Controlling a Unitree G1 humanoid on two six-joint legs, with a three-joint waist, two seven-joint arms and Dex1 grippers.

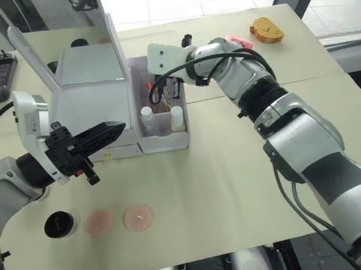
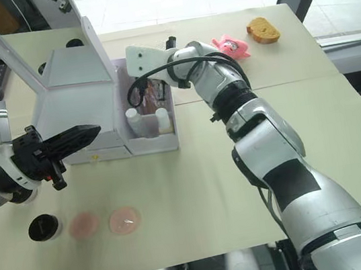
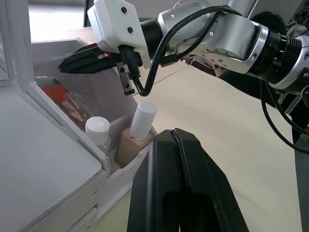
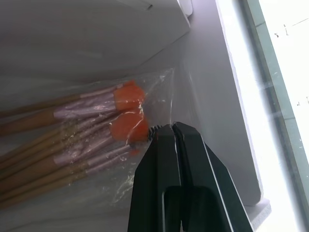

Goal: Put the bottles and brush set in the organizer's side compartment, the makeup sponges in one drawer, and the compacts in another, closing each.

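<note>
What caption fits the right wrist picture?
Right tool, closed, at the brush set packet inside the side compartment.

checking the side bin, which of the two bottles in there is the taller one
The bottle with beige liquid and the long white cap; it stands beside the shorter clear bottle, whose round cap sits lower, in the side compartment.

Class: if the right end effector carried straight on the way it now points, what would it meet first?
Most likely the clear plastic packet of brown-handled brushes, lying just ahead of the shut right end effector inside the translucent white side compartment.
</note>
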